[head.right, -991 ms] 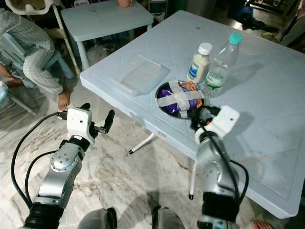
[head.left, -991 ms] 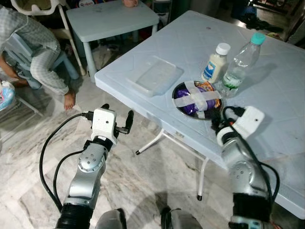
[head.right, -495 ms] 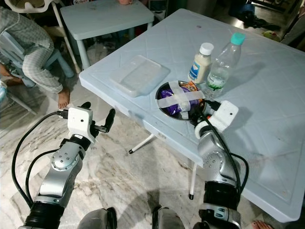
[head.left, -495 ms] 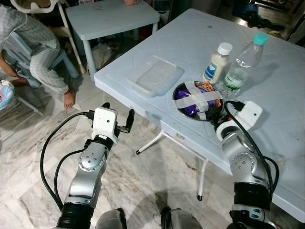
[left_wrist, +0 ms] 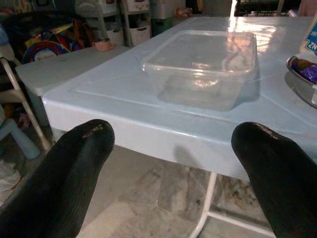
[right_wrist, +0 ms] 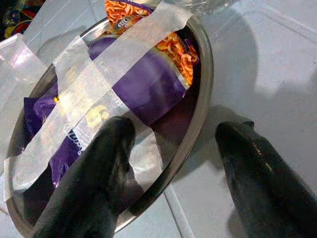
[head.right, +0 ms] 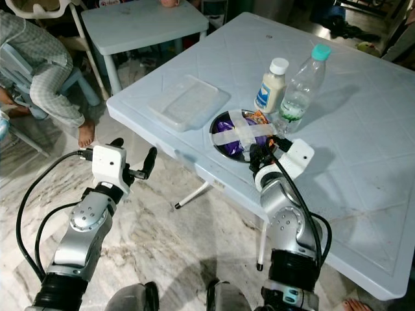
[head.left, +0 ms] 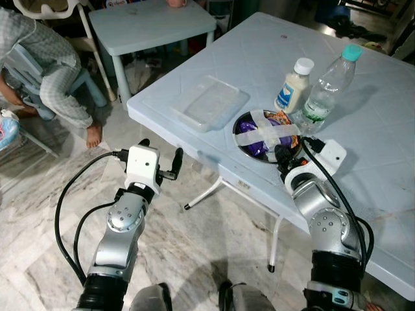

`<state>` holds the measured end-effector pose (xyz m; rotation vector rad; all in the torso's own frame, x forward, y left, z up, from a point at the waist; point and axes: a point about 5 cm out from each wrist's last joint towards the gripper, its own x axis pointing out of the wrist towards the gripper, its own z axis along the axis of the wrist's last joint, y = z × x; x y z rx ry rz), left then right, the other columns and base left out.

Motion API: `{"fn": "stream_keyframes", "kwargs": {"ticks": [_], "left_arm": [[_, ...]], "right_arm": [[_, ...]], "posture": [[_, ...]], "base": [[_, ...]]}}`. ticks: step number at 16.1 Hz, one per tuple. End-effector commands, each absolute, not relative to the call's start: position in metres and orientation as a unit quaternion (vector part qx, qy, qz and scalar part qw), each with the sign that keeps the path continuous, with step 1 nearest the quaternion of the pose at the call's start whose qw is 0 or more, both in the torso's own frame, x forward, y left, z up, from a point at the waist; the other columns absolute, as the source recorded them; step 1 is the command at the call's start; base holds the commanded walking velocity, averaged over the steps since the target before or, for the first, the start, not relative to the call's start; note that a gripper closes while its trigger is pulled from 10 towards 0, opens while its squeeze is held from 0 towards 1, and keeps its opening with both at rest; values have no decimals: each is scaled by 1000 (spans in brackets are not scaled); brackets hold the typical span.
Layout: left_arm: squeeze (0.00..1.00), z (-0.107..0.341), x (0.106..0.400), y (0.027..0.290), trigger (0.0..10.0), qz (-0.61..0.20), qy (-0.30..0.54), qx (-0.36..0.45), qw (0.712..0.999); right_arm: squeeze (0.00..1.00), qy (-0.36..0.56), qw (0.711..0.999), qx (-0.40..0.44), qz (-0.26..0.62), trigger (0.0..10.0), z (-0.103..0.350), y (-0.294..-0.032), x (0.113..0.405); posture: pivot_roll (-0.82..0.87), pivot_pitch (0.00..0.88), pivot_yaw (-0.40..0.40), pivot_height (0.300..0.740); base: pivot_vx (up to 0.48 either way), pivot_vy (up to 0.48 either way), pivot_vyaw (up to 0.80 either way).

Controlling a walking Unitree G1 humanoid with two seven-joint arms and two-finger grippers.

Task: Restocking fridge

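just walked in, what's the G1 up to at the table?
The right end effector is open at the rim of the taped metal bowl of snack packets, one finger inside and one outside. The left end effector hangs open off the table edge, facing the clear plastic container. A sauce bottle and water bottle stand behind the bowl.

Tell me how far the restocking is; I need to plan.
Nothing is picked up yet. The right gripper has its jaws open astride the rim of the round steel bowl of taped snack packets. The white sauce bottle, clear water bottle and clear plastic box remain on the table.
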<state>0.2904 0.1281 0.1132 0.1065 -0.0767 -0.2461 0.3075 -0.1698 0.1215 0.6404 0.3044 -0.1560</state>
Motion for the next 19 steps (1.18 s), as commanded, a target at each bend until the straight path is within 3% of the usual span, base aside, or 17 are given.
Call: {"fn": "stream_keyframes", "kwargs": {"ticks": [1, 19], "left_arm": [[0, 113, 291, 126, 10000, -124, -36, 55, 990], [0, 112, 288, 129, 10000, -123, -33, 58, 990]], "right_arm": [[0, 172, 926, 327, -78, 0, 115, -168, 306], [0, 212, 915, 327, -99, 0, 108, -197, 329]], "posture": [[20, 114, -16, 740], [34, 126, -9, 740]], "base": [[0, 0, 0], [0, 0, 0]]}}
